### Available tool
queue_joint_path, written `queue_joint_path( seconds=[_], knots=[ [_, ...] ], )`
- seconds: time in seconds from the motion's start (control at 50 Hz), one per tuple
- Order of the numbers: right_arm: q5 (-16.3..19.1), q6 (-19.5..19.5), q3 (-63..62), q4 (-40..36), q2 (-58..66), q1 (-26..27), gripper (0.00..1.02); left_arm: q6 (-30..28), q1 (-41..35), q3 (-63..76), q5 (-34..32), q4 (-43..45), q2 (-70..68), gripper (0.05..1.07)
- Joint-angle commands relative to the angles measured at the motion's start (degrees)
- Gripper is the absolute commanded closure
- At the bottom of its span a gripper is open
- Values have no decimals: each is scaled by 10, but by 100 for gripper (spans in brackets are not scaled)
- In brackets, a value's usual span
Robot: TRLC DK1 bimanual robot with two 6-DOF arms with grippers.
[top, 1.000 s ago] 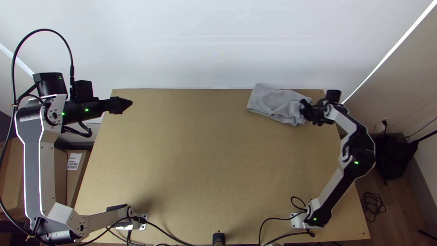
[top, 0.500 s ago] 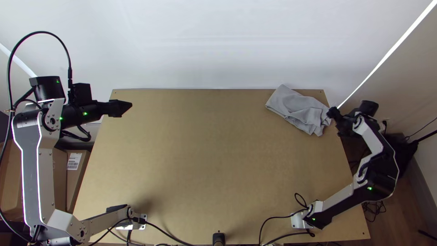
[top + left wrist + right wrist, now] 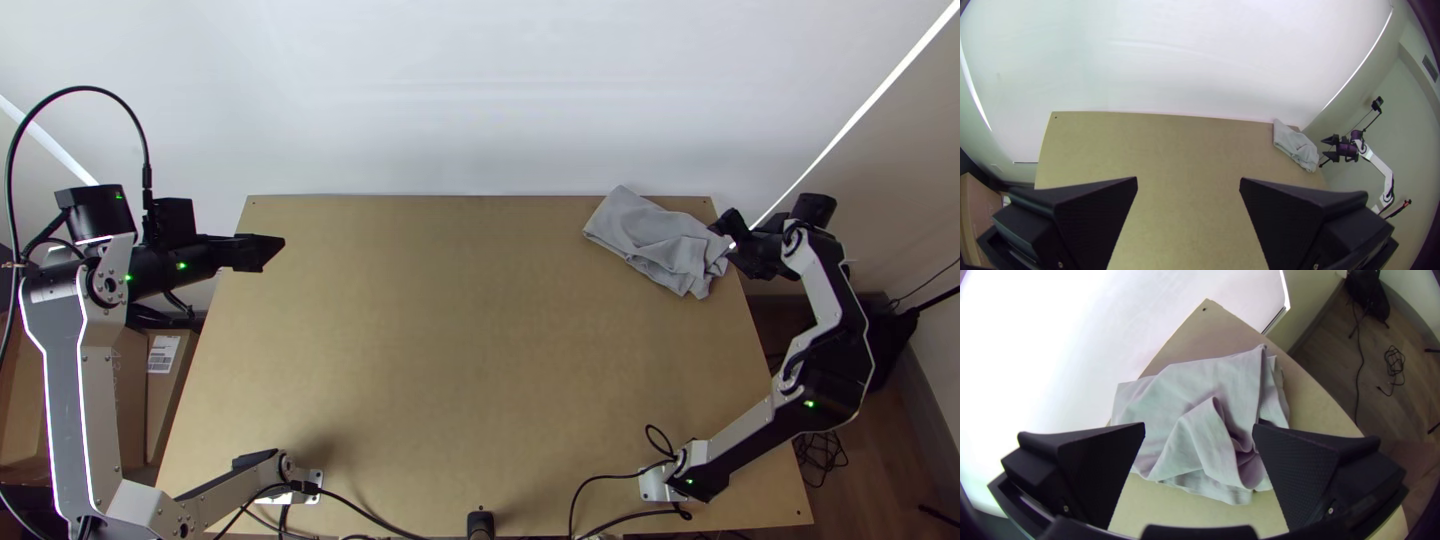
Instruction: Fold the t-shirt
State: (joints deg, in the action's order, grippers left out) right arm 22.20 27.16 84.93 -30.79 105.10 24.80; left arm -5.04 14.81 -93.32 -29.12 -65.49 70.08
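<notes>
The grey t-shirt (image 3: 655, 240) lies as a rumpled, folded bundle at the table's far right corner. Beside its right end, at the table's edge, is my right gripper (image 3: 722, 232). In the right wrist view, that gripper (image 3: 1199, 437) is open, with the t-shirt (image 3: 1200, 415) lying beyond its fingers and a loose fold on top. My left gripper (image 3: 275, 252) hangs over the table's far left part, well away from the cloth. The left wrist view shows this gripper (image 3: 1188, 185) open with nothing held, and the small t-shirt (image 3: 1296, 145) far off.
The wooden table (image 3: 460, 350) stretches between both arms, with a pale wall (image 3: 480, 100) behind its far edge. Cardboard boxes (image 3: 120, 400) stand on the left. A black bag (image 3: 1367, 292) and a coiled cable (image 3: 1395, 365) lie on the floor at the right.
The t-shirt has shifted right along with my right gripper, which then came away from it and rose slightly up the picture. My left arm has moved slightly down and left.
</notes>
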Motion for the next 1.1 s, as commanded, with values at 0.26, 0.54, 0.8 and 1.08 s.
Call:
queue_joint_path(
  seconds=[0.26,0.54,0.8,1.08],
  knots=[
    [17,32,96,-13,113,-26,4,-25,18,16,-6,-1,-10,9],
    [26,34,128,-30,157,-48,4,-23,19,7,-7,10,7,9],
    [36,-6,108,-127,142,-62,4,-17,18,6,-7,17,12,9],
    [36,-56,19,-143,74,-46,4,-15,17,8,-7,17,8,9]
  ],
)
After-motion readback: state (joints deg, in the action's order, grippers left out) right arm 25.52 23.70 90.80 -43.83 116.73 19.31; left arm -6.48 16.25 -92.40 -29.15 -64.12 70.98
